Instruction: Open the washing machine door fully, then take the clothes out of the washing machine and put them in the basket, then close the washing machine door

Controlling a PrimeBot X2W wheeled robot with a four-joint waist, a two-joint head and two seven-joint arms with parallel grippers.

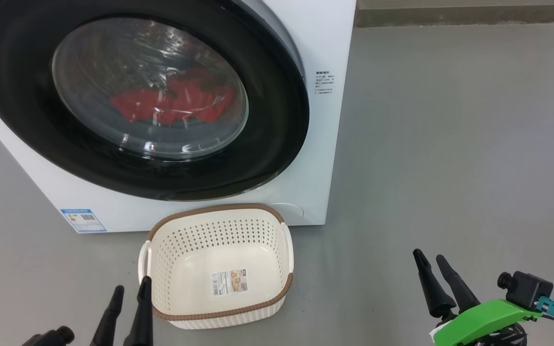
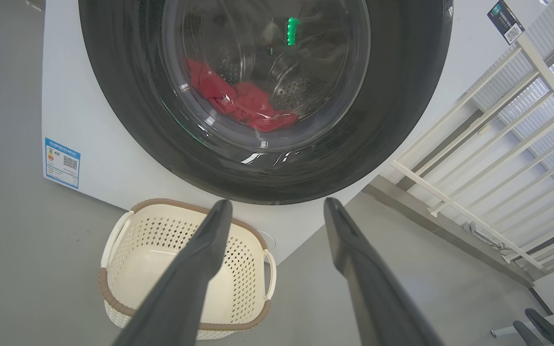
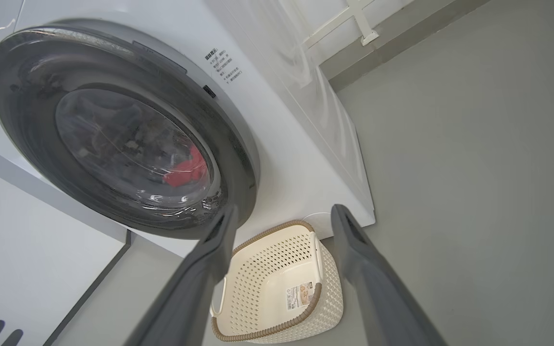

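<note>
The white washing machine (image 1: 325, 43) fills the upper left of the head view, and its black-rimmed round door (image 1: 27, 115) lies shut against its front. Red clothes (image 1: 171, 103) lie behind the glass bowl. The cream basket (image 1: 219, 269) stands empty on the floor just before the machine. My left gripper (image 1: 130, 288) is open at the basket's near left corner, holding nothing. My right gripper (image 1: 431, 259) is open over bare floor, well right of the basket. The wrist views also show the door (image 2: 402, 120) (image 3: 27, 125), the clothes (image 2: 238, 101) (image 3: 185, 170) and the basket (image 2: 118, 302) (image 3: 277, 283).
Grey floor (image 1: 450, 144) stretches right of the machine. A low wall base (image 1: 469, 17) runs along the far edge. In the left wrist view a white railing (image 2: 493, 158) stands to the right. A blue label (image 1: 83, 220) is low on the machine's front.
</note>
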